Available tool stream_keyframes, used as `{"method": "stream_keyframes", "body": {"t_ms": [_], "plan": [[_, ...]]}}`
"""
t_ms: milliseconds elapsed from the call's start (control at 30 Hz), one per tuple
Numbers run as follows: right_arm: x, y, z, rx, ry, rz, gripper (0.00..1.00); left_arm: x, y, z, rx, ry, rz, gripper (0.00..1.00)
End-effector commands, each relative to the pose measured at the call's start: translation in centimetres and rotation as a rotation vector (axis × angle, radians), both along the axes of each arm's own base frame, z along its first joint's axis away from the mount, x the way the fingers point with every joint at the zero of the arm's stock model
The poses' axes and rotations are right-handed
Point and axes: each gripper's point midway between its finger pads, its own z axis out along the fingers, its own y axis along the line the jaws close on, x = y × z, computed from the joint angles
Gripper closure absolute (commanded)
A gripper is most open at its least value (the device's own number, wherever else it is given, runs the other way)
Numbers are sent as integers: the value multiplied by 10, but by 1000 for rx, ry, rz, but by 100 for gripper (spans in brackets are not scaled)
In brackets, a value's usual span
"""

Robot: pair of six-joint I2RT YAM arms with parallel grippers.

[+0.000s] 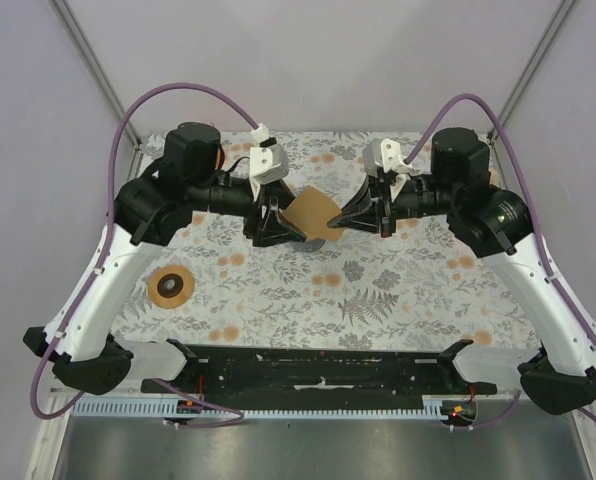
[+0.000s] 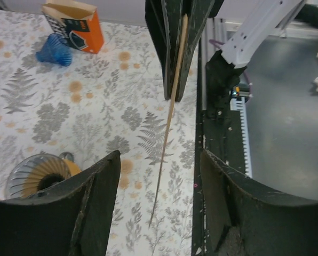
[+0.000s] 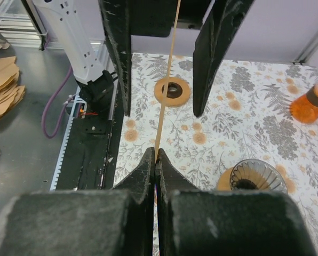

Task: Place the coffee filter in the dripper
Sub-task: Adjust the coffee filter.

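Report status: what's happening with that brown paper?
Right tool shut on filter, midair. Left tool open around it. Dripper empty on table; nothing seen in the way.

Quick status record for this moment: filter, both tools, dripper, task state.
filter: brown paper coffee filter, held in the air between the two arms
right tool: shut on one edge of the filter
left tool: open, one jaw on each side of the filter's opposite edge, not gripping it
dripper: ribbed clear glass dripper with a wooden collar, standing on the floral table cover
task state: filter not yet in the dripper
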Motion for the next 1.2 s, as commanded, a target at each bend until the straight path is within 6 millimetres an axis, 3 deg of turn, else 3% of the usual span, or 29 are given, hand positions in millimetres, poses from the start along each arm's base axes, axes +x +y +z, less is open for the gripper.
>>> {"method": "stream_keyframes", "body": {"t_ms": [0,100,200,233,267,333,433,633,767,800,833,1167], "plan": [[-9,12,17,51,-24,68,100,-15,-19,12,-74,114,-103,41],[-11,14,20,59,-28,75,100,-18,-26,7,-66,130,-126,59],[-10,13,19,57,-27,62,98,-22,-27,2,-61,142,-150,90],[-11,12,16,50,-23,60,87,-22,-27,2,-61,137,-152,98],[-12,11,12,43,-26,62,70,-22,-25,3,-60,126,-150,98],[-17,5,2,24,-46,61,52,-20,-23,3,-47,90,-137,98],[-18,-5,-11,-9,-73,18,44,-19,-17,1,-15,13,-148,98],[-16,-12,-29,-92,-54,-3,70,-31,-21,-21,59,-19,-224,98],[-16,-14,-33,-111,-45,1,82,-33,-23,-17,58,-39,-239,98],[-16,-14,-34,-115,-44,3,93,-33,-24,-15,56,-42,-243,98],[-16,-14,-35,-120,-47,1,97,-33,-23,-15,55,-45,-242,98],[-22,-14,-23,-100,-58,23,92,-35,-22,-19,78,-69,-252,98]]}}
